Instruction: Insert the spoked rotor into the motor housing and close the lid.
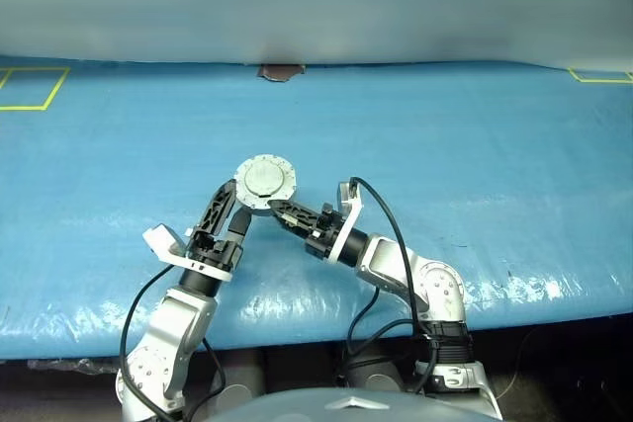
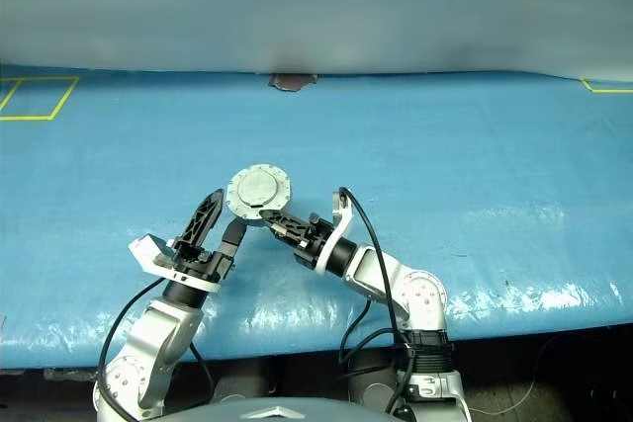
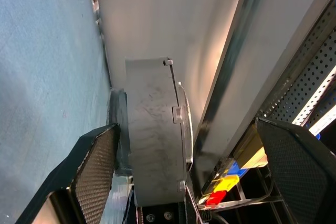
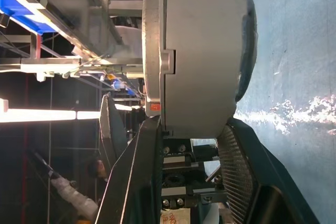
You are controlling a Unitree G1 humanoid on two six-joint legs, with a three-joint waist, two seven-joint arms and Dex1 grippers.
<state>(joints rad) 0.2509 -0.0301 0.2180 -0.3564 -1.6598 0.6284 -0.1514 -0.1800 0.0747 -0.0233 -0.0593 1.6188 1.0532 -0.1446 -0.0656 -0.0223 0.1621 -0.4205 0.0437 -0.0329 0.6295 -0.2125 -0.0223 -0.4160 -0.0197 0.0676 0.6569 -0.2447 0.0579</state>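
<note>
My black matt plastic fingers (image 4: 239, 174) show a fine mesh-textured pad face. Between them sits the round silver metal motor housing (image 4: 202, 51), brushed and dull, faintly scuffed. Its round pale metal lid (image 1: 265, 180) looks smooth, satin, with a notched edge. Beneath lies the blue woven plastic sheet (image 1: 475, 155), crinkled, glossy where light catches

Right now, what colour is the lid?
Pale silver-grey lid, with a notched edge; the left eye view shows it best.
</note>
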